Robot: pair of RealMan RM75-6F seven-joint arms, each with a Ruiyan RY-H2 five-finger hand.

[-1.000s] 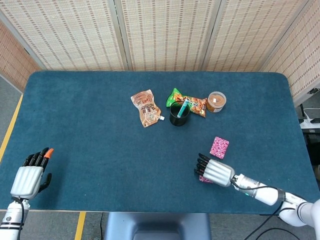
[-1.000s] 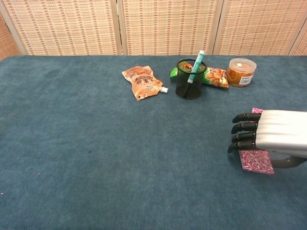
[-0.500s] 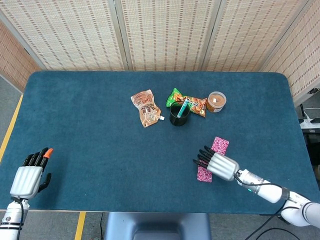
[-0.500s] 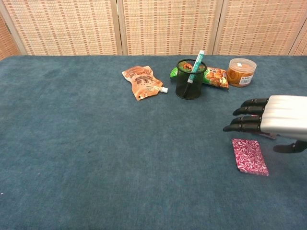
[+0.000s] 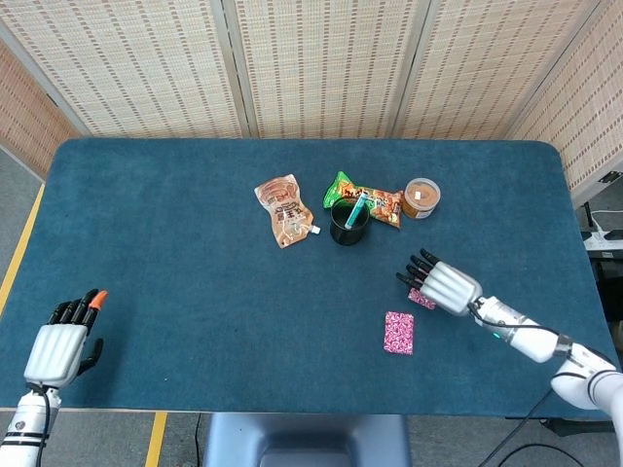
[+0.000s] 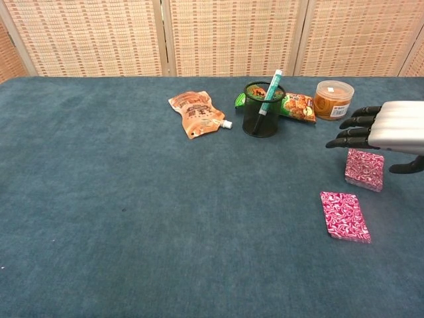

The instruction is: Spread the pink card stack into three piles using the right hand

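Hovering with spread fingers (image 6: 354, 132), the right hand (image 6: 397, 131) half hides the far pink pile (image 6: 364, 169).

- Head view is looking steeply down from high above, taking in the whole worktop (image 5: 195, 292).
- Chest view is sitting low and nearer, facing toward 12 o'clock across the worktop's (image 6: 132, 218) middle, which both views are sharing.

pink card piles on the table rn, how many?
2. One pile lies alone near the front; the other sits just beyond it, under the right hand, which may hide more.
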